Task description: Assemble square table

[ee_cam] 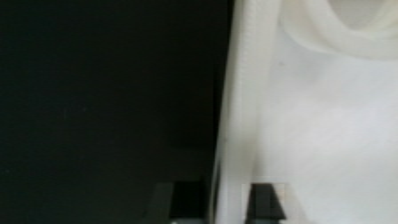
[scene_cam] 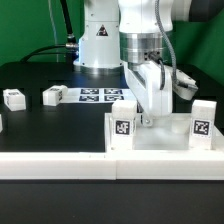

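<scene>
Jaws are closing on the rim of one tabletop (scene_cam: 165,138); two upright legs (scene_cam: 122,127) (scene_cam: 203,120), three loose legs (scene_cam: 13,98) (scene_cam: 52,95).

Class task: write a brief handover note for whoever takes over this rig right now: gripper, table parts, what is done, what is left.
Gripper: closing on a thin white wall of the table top.
Parts: table top lies by the long rail, toward the exterior view's right; two tagged white pieces stand upright at its near corners. Three loose legs lie on the exterior view's left.
Done: jaws placed astride the top's wall.
Left: fit the loose legs; whether the upright pieces are fastened legs cannot be told.
</scene>
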Tool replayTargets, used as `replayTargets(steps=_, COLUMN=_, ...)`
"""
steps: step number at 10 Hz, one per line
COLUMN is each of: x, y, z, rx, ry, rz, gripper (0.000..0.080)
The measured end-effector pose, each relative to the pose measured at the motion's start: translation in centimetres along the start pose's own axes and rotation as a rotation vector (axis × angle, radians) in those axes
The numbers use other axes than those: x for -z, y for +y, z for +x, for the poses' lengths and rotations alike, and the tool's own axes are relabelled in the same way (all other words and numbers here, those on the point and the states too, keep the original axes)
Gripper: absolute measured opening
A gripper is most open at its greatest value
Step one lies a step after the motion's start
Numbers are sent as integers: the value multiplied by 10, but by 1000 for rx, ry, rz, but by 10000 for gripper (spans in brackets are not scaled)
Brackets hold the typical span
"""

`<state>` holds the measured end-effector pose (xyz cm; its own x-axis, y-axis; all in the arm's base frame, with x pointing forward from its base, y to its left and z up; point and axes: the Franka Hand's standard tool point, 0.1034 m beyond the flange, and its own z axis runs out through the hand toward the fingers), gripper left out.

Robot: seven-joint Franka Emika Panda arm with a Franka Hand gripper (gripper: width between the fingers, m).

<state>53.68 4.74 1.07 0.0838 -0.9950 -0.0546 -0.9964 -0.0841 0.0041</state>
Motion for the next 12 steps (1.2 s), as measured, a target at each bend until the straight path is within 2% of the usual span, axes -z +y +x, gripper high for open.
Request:
replayTargets(steps=1, x=2, y=7, z=9, rx=37, ry=11, rz=12, gripper=77)
replayTargets(steps=3, x=7, y=23, z=36, rx=173, ry=19, rz=9, gripper=69)
replayTargets(steps=5, x=10, y=25, z=64, rx=371, ry=51, rz=32, gripper=63)
replayTargets(steps=9, x=11, y=25, z=71, rx=563, ry=62, rz=25, gripper=63)
replayTargets(steps=11, x=15, y=26, z=100, rx=863, ry=75, rz=19, gripper=62)
replayTargets(steps=12, x=16, y=28, z=109, rx=948, ry=77, rz=15, gripper=62)
